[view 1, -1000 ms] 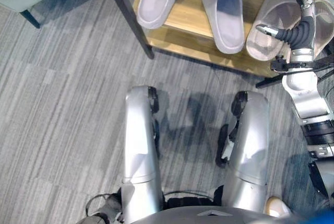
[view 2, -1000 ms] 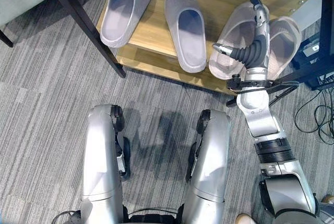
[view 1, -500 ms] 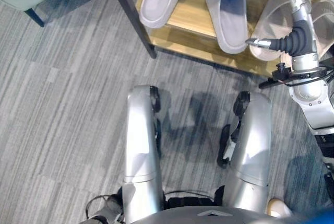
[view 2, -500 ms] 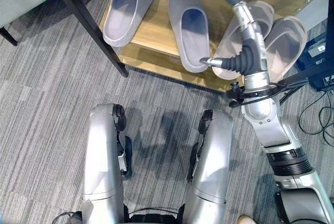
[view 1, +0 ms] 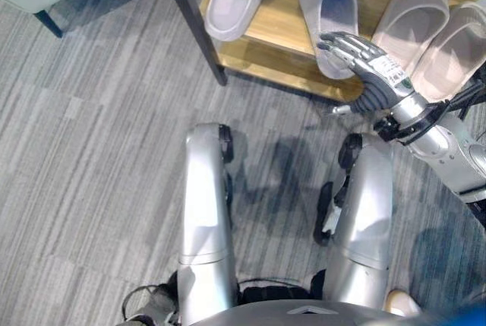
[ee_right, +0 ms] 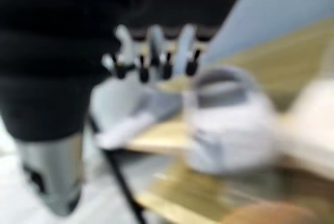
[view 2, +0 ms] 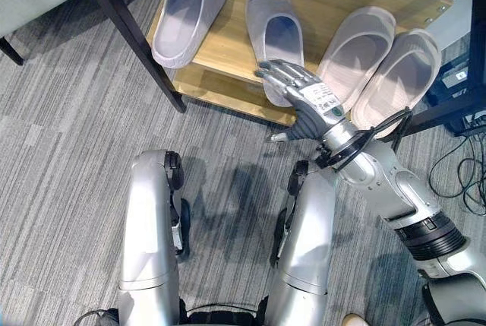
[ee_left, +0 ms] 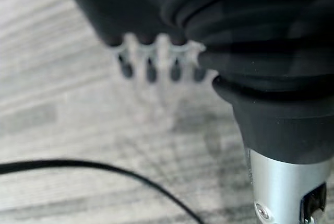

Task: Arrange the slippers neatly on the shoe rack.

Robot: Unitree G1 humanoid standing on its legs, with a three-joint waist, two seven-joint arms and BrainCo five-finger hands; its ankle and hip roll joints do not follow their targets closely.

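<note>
1. The right hand's fingers [view 2: 275, 72] are straight and spread, holding nothing — they hover over the near end of the right grey slipper [view 2: 275, 31], and I cannot tell whether they touch it.
2. The right hand [view 2: 307, 99] comes in from the lower right, its palm over the near edge of the shoe rack [view 2: 228, 49]; its thumb [view 2: 282, 136] points left, out past that edge over the floor.
3. In the right wrist view the same fingers [ee_right: 151, 46] stand in an open row with a blurred pale slipper past them.
4. The left hand [ee_left: 156, 57] shows in its own wrist view — short dark-tipped fingers hang relaxed above the grey striped carpet [ee_left: 62, 93], gripping nothing.
5. Four slippers lie on the wooden top of the rack, all with toes toward the far side.
6. The left grey slipper [view 2: 188, 8] sits at the rack's left end, tilted with its toe leaning right; the right grey slipper lies just beside it, nearly straight, a strip of wood between them.
7. The two beige slippers [view 2: 355, 45] [view 2: 396, 74] lie side by side at the right end, touching or almost so, both angled with toes to the far right.
8. A dark rack leg [view 2: 129, 33] runs down the left side onto the carpet.
</note>
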